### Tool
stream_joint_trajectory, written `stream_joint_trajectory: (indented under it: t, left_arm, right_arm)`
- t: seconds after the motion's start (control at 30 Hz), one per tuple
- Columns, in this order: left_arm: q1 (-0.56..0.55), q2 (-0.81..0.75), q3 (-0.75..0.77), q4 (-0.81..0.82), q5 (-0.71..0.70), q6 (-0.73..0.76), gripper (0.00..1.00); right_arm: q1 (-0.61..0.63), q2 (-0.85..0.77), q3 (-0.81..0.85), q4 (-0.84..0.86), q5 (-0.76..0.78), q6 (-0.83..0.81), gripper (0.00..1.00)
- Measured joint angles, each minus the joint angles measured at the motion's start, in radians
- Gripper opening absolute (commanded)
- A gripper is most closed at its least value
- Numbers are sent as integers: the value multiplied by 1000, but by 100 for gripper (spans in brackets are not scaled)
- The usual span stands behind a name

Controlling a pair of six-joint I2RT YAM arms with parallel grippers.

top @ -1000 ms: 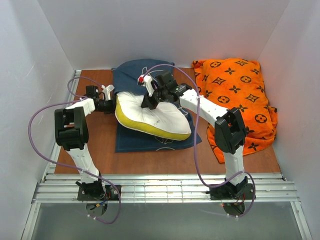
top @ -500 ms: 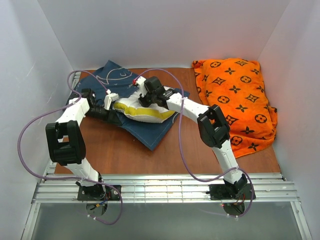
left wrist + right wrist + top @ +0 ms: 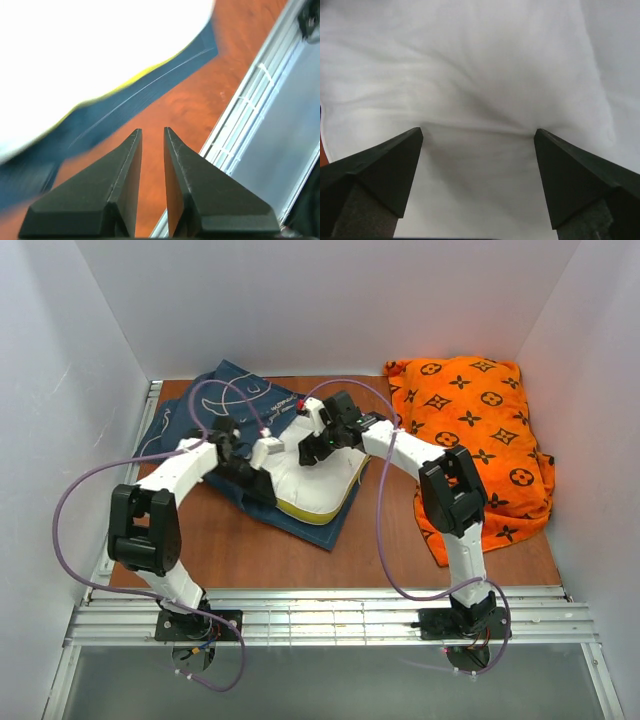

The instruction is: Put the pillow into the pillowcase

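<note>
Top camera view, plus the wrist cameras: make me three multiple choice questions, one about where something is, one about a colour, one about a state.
1. Where does the pillow lie?
A. on the orange cushion
B. on the dark blue pillowcase
C. held up in the air

2. What colour is the band along the pillow's edge?
A. yellow
B. red
C. green

3. How do the right gripper's jaws stand?
A. shut on the pillowcase
B. shut on nothing
C. wide open

Answers: B, blue fabric shows under its near edge; A, a yellow strip runs along that edge; C, the right wrist view shows both fingers far apart against the white pillow.
</note>
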Motion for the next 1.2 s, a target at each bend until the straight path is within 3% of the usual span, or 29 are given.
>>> stream_joint_trajectory:
  t: [0.1, 0.13, 0.2, 0.23, 0.33, 0.43, 0.5, 0.63, 0.87, 1.07, 1.2]
  left_arm:
    - [-162, 14, 5, 56, -18, -42, 23]
    - [-213, 25, 12, 65, -21, -47, 32]
    - [-288, 44, 26, 68, -16, -39, 39]
    - [-305, 45, 27, 71, -14, -40, 51]
    - [-271, 18, 33, 99, -29, -81, 60]
    - [-168, -34, 77, 151, -90, -133, 73]
    - [-105, -70, 115, 194, -161, -164, 73]
    - [-2, -127, 135, 225, -281, -199, 75]
    - [244, -140, 4, 233, -329, -248, 75]
    - [250, -198, -66, 257, -196, -76, 80]
    - [132, -398, -242, 351, -171, 146, 81]
  right_arm:
    - [-47, -67, -44, -72, -30, -43, 87]
    - [-68, -106, -66, -98, -32, -53, 87]
    - [-105, -192, -112, -135, -32, -70, 87]
    - [-129, -243, -144, -141, -33, -80, 86]
    - [-201, -349, -187, -185, -49, -108, 79]
    - [-245, -365, -187, -211, -84, -130, 86]
    - [-228, -364, -207, -225, -90, -133, 98]
    - [-72, -375, -292, -221, -13, -124, 99]
    - [264, -307, -301, -165, 212, -136, 98]
    - [254, -192, -322, -110, 248, -134, 99]
    - [147, -359, -423, -87, 94, -78, 99]
